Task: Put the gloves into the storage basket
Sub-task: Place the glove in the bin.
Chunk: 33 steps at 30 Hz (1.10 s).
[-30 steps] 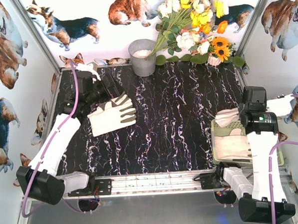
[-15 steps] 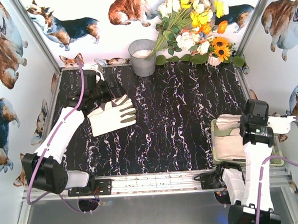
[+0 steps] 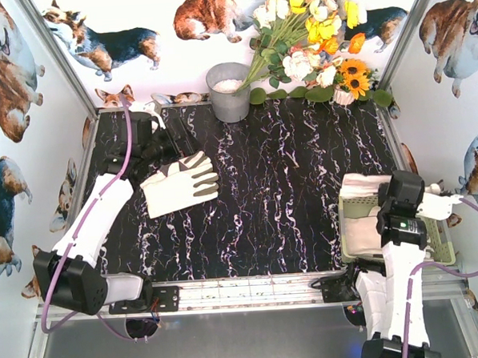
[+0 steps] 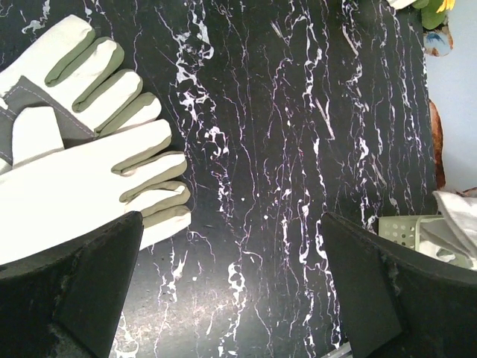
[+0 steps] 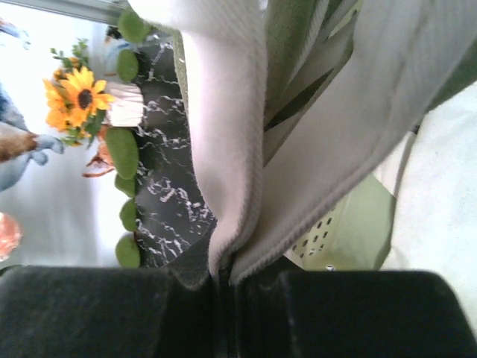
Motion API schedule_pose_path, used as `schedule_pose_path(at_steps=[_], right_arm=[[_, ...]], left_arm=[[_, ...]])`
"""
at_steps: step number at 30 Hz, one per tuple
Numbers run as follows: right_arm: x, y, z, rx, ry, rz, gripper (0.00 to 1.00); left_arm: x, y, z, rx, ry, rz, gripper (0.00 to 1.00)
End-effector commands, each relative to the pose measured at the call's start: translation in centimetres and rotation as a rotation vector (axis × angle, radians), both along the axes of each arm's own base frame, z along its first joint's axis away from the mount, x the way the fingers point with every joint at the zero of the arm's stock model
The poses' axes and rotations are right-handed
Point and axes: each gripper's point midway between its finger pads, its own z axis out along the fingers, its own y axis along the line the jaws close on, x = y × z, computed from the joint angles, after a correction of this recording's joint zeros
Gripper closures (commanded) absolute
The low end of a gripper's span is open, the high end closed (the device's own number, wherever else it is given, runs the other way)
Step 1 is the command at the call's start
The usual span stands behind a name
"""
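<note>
Two cream gloves (image 3: 180, 184) with grey-olive fingers lie overlapped on the black marbled table, at the left. In the left wrist view these gloves (image 4: 86, 153) fill the upper left. My left gripper (image 3: 173, 145) hovers just behind their cuffs, and there the left gripper (image 4: 227, 231) stands wide open over bare table. At the right edge sits the pale yellow-green storage basket (image 3: 441, 250), with a glove (image 3: 362, 235) lying in it. My right gripper (image 5: 223, 277) is shut on the cream cuff of another glove (image 5: 231, 112), which hangs over the basket (image 5: 350, 231).
A grey metal bucket (image 3: 229, 91) stands at the back centre, beside a bunch of artificial flowers (image 3: 316, 39). A metal rail (image 3: 245, 292) runs along the near edge. Corgi-print walls close in the left, right and back sides.
My right arm has drawn back toward the near edge, carrying its glove lower over the basket. The left arm has shifted its elbow; its gripper stays open by the gloves.
</note>
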Motion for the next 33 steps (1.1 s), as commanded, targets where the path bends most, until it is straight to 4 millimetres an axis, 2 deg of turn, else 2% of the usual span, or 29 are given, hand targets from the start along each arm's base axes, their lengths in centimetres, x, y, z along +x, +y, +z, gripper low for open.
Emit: schedule_pose_path(at_steps=[1, 4, 8, 14, 28, 33], right_arm=[[1.2, -0.5, 1.4, -0.023, -0.102, -0.010, 1.00], [0.2, -0.5, 0.4, -0.027, -0.041, -0.014, 1.00], [-2.1, -0.1, -2.1, 0.010, 0.092, -0.037, 1.00], [-4.3, -0.2, -4.8, 0.008, 0.157, -0.075, 1.00], [-5.9, -0.4, -9.2, -0.014, 0.291, -0.065, 1.00], [-6.4, -0.7, -9.6, -0.068, 0.359, -0.029, 1.00]], left_arm=[[-0.6, 0.9, 0.7, 0.012, -0.023, 0.010, 0.00], [-0.8, 1.0, 0.6, 0.018, -0.023, 0.011, 0.00], [-0.9, 0.8, 0.0, 0.008, -0.010, 0.006, 0.00], [-0.7, 0.7, 0.2, 0.003, -0.018, 0.006, 0.00], [-0.8, 0.7, -0.2, 0.016, -0.005, -0.007, 0.00], [-1.0, 0.8, -0.3, 0.029, -0.002, -0.011, 0.00]])
